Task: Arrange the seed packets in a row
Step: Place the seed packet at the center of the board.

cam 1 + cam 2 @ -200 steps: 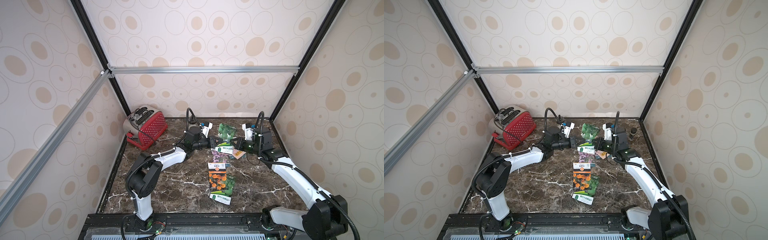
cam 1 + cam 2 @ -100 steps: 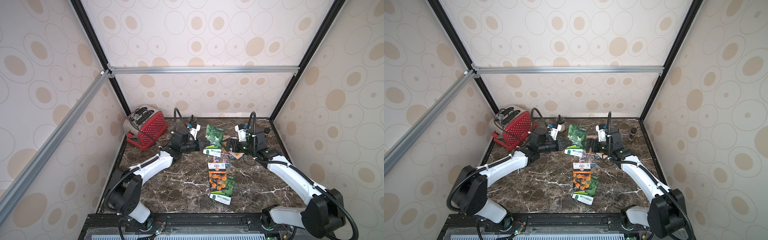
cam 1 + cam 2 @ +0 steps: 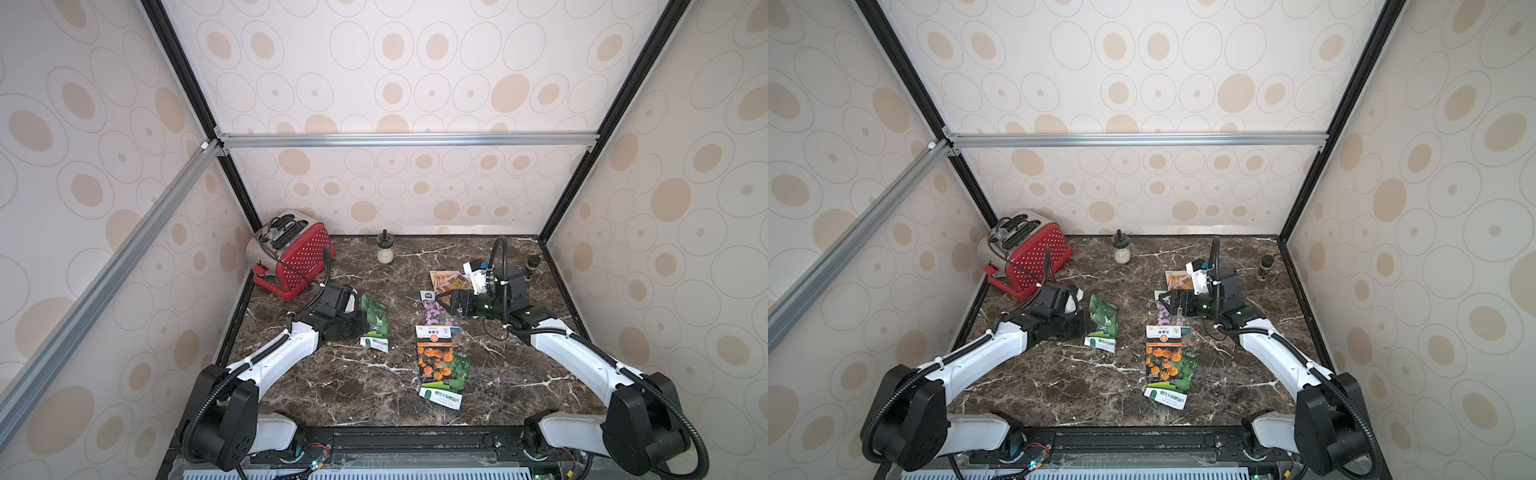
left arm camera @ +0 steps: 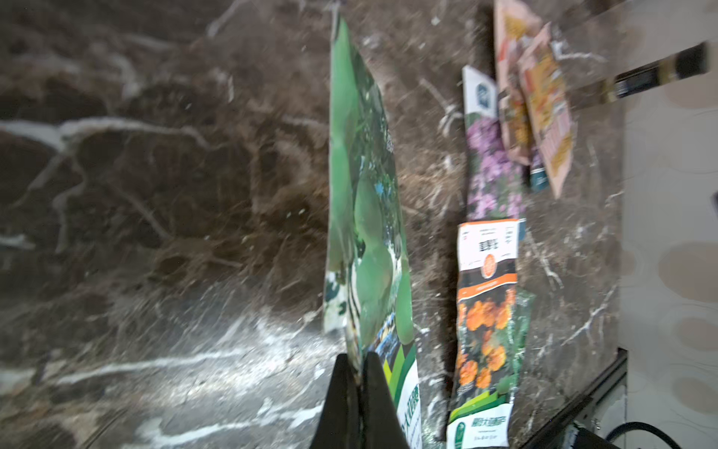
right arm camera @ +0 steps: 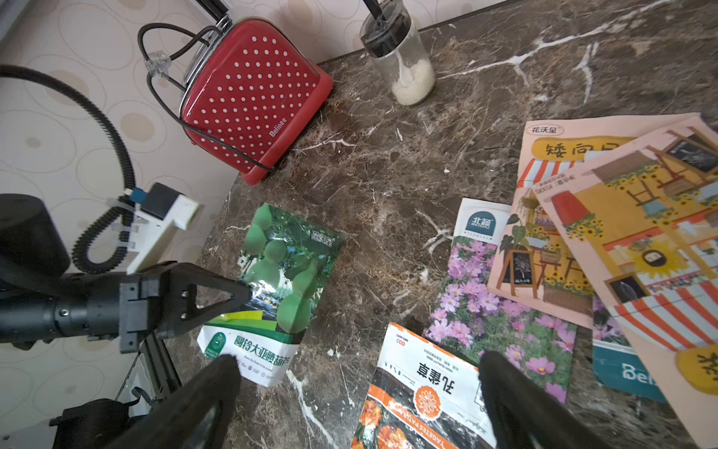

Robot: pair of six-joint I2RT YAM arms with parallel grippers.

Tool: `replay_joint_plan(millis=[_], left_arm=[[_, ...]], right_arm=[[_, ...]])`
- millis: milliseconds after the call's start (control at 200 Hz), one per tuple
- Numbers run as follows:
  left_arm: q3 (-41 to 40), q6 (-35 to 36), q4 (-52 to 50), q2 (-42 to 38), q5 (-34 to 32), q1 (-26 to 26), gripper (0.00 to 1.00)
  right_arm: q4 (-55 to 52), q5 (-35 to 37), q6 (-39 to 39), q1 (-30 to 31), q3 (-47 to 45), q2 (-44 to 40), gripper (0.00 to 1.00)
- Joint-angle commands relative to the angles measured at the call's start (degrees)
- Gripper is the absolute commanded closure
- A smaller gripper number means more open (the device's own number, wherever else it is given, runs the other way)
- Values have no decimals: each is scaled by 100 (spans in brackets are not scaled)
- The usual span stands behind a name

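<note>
Left gripper (image 4: pixel 359 363) pinches the glossy, flat green gourd packet (image 5: pixel 287 268); right gripper (image 5: pixel 357 359) gapes wide. Far back, a glass jar (image 5: pixel 404 66) holds white powder (image 5: pixel 412 86).

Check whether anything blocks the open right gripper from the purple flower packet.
Nothing stands between the right gripper and the middle of the purple flower packet. But a peach shop-front packet lies over one long edge, and the marigold packet overlaps one end.
</note>
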Motion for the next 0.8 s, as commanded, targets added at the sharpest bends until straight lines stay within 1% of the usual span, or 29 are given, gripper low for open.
replay_joint_plan(millis=[0,215,270,345,391,421,436,466,486,521,566,646,741,796], left_arm=[[-22,-86,-535,53,-570,27,100],[25,54,-1198,374,-1418,164,100],[161,144,-1517,475,-1771,201,100],[278,218,-1968,542,-2091,294,100],[295,225,-2109,530,-2220,397,95],[285,243,-2169,504,-2263,466,88],[292,251,-2194,490,-2286,502,81],[308,274,-2263,463,-2361,567,63],[317,304,-2318,443,-2425,603,54],[376,345,-2446,397,-2599,643,44],[492,396,-2624,326,-2878,700,35],[798,483,-2918,143,-3360,793,22],[1240,544,-3181,-12,-3695,914,20],[1513,495,-3306,-13,-3689,916,20]], right_arm=[[370,-265,26,31,-101,56,0],[482,-317,38,52,-157,102,0],[491,-307,21,44,-192,101,0],[532,-296,19,45,-267,106,0],[568,-299,36,47,-307,118,0],[585,-315,37,49,-336,132,0],[587,-325,39,50,-339,138,0],[598,-324,46,52,-349,146,0],[598,-317,42,56,-359,159,0],[595,-310,43,60,-367,154,0],[579,-292,13,57,-378,146,0],[524,-239,-36,55,-380,128,0],[467,-191,-64,56,-357,111,0],[418,-124,-57,60,-343,102,0]])
